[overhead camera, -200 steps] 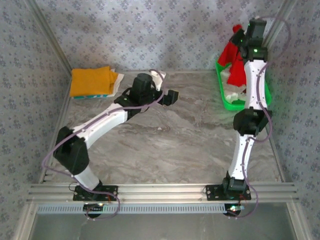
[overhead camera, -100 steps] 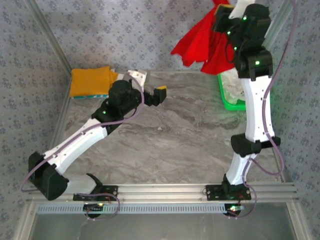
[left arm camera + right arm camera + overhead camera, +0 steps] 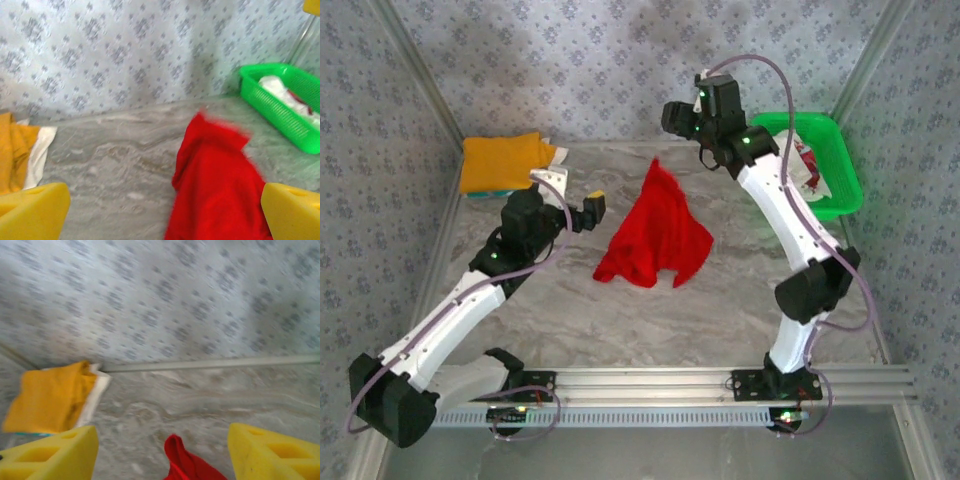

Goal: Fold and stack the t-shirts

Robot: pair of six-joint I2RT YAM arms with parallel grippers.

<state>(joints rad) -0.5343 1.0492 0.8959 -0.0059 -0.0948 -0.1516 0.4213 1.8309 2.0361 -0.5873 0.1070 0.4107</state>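
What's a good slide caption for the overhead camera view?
Red t-shirt beneath the open right end effector; folded orange-yellow t-shirt far left, green basket far right.

We no longer hold the red t-shirt (image 3: 655,232) aloft: it sits heaped mid-table (image 3: 720,300), our right gripper (image 3: 672,118) gapes beyond it, and our left arm (image 3: 470,300) is drawn back.

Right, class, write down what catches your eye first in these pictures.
The bright red t-shirt, bunched up in the middle. Then the green basket in the far right corner, and the folded orange-yellow t-shirt at far left.
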